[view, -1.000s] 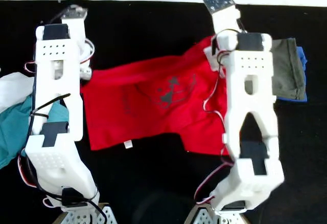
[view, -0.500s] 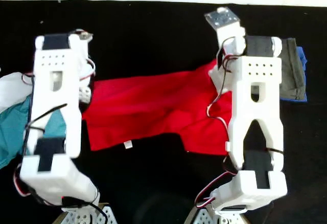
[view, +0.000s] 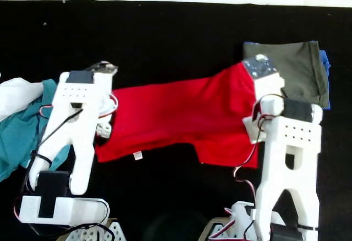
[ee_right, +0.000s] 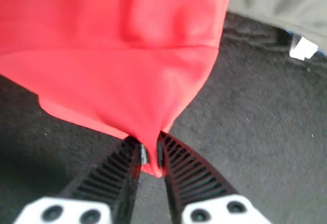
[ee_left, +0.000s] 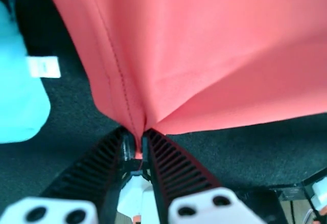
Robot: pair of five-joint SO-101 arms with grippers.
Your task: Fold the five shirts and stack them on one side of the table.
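A red shirt [view: 181, 114] lies stretched across the middle of the black table, its far half folded over toward the front. My left gripper [ee_left: 137, 141] is shut on the red shirt [ee_left: 204, 55] at its left edge, and the cloth is pinched between the black ribbed fingers [ee_left: 163, 155]. My right gripper [ee_right: 149, 155] is shut on the red shirt [ee_right: 127, 55] at its right edge. In the high view the left arm [view: 77, 125] stands at the shirt's left end and the right arm [view: 286, 136] at its right end.
A folded grey shirt [view: 294, 76] lies on a blue one [view: 325, 62] at the right side of the table. A teal shirt [view: 19, 131] and a white shirt [view: 16, 95] lie heaped at the left edge. The black table [view: 165, 32] runs to a white wall behind.
Both arms have drawn back toward the front of the table, pulling the red shirt's far edge over itself. The grey folded shirt is now uncovered.
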